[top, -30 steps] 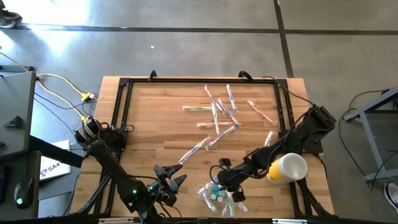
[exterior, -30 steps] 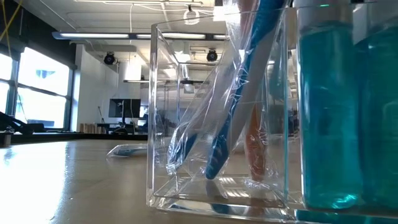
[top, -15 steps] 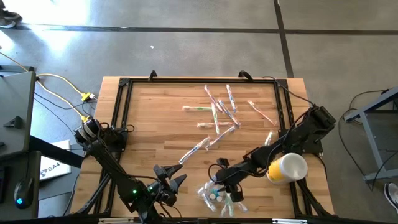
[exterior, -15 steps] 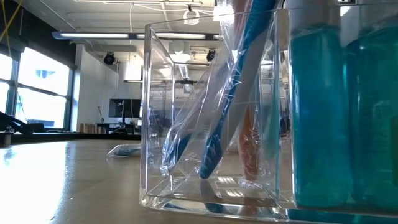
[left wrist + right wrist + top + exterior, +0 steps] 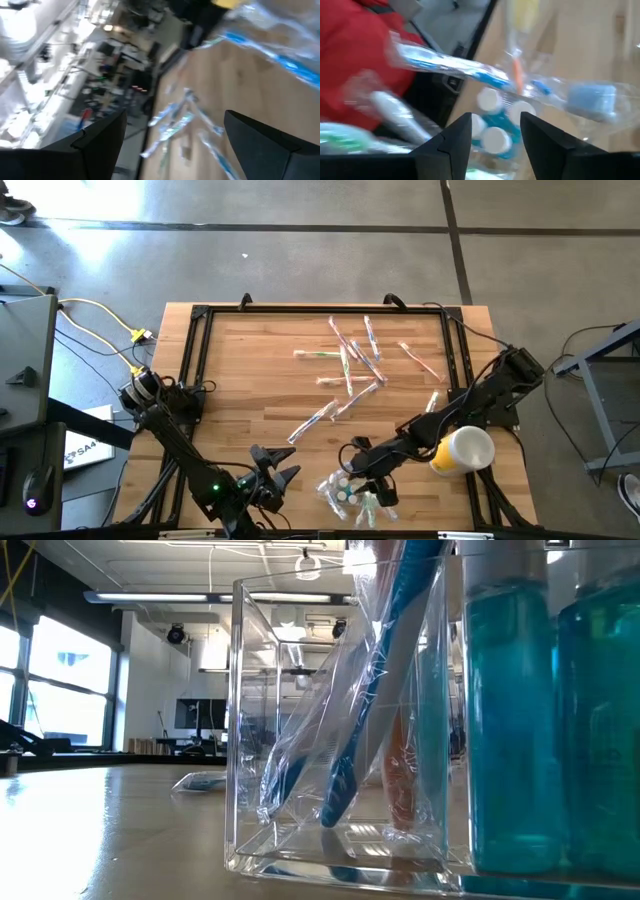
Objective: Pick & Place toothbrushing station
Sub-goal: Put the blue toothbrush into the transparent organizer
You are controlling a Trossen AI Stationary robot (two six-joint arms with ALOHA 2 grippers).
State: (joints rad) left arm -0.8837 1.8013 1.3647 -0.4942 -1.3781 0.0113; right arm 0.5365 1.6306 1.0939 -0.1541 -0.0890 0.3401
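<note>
A clear box organiser [image 5: 350, 495] stands near the table's near edge; it also shows in the low view [image 5: 245, 720]. It holds several wrapped toothbrushes, one blue [image 5: 375, 690] and one orange [image 5: 403, 780], which lean against its walls. Teal bottles [image 5: 510, 720] with white caps [image 5: 490, 100] stand beside them. My right gripper [image 5: 368, 477] is open just above the organiser, and the caps show between its fingers [image 5: 492, 140]. My left gripper [image 5: 272, 470] is open and empty to the organiser's left [image 5: 170, 135]. Several loose wrapped toothbrushes [image 5: 350, 365] lie flat at the table's middle and far side. My right gripper hangs open over the organiser's top, coming from the table's right, slanting down. Whether a finger touches the wrappers or the box I cannot tell.
A black frame [image 5: 195, 360] runs around the wooden table top. A white and yellow cup-like thing [image 5: 462, 450] sits by my right arm near the right edge. Bare wood lies between the loose toothbrushes and the left frame rail.
My right gripper has risen a little, over the organiser. In the low view the organiser has shifted slightly toward the camera and to the picture's left, then stayed still. My left arm has kept still.
</note>
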